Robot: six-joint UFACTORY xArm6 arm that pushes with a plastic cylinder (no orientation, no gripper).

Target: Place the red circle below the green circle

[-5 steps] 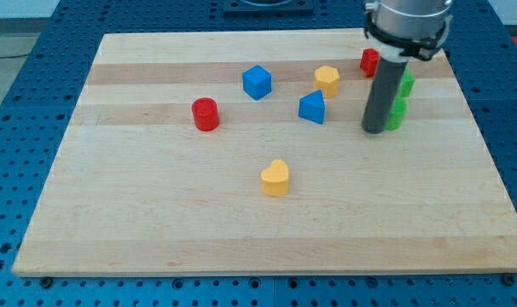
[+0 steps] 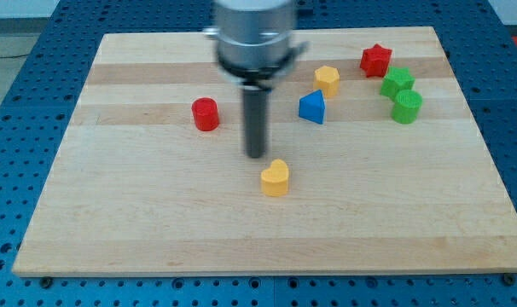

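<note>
Task not begun: my tip [image 2: 256, 156] stands right of the red circle [image 2: 206, 113], untouched, well apart from the green circle [image 2: 407, 107]; no hand fitted.

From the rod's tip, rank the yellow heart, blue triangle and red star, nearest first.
Measured from my tip:
1. Yellow heart, just toward the view's bottom right.
2. Blue triangle, toward the view's upper right.
3. Red star, far toward the view's top right.
</note>
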